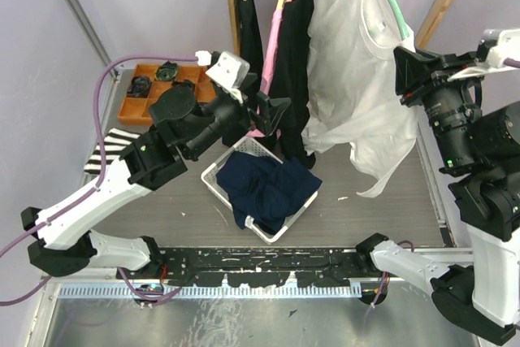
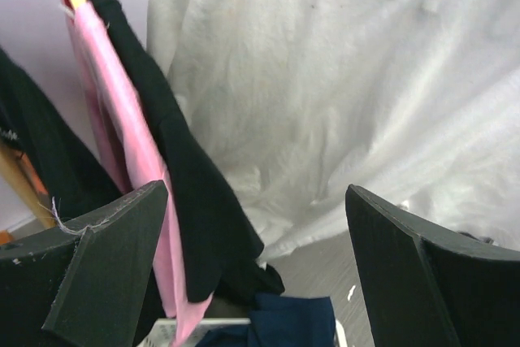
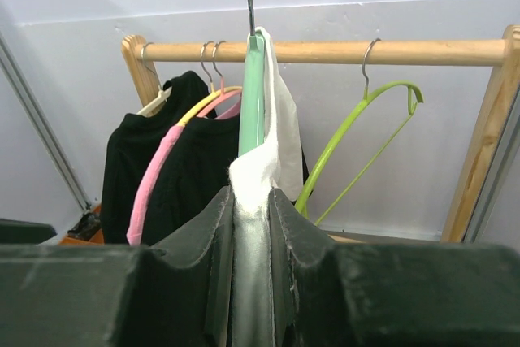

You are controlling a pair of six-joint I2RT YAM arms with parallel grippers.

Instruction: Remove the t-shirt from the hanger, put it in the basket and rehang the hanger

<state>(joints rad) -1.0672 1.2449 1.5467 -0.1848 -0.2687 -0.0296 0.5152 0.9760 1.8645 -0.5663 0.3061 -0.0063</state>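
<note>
1. Though the right gripper has a hold on it, the white t-shirt hangs on the mint-green hanger, whose hook is off the wooden rail. I judge the task barely begun.
2. The right jaws are clenched on a fold of white cloth at the shirt's shoulder, just below where the fabric drapes over the hanger's arm.
3. The left gripper has its jaws spread wide and grasps nothing. It faces the shirt's front from near the black and pink clothes hanging beside it, and touches no cloth.
4. From above, a stretch of the green arm shows bare along the shoulder nearest the right gripper, so that side may be partly slipped. I cannot tell for sure.
5. The shirt's hem trails down toward the table, close to a white basket holding dark blue cloth.
6. What is left, by my reading: draw the gripped shoulder off the hanger's arm, free the far shoulder, then clear the collar from the hook — the hanger is already off the rail.
</note>
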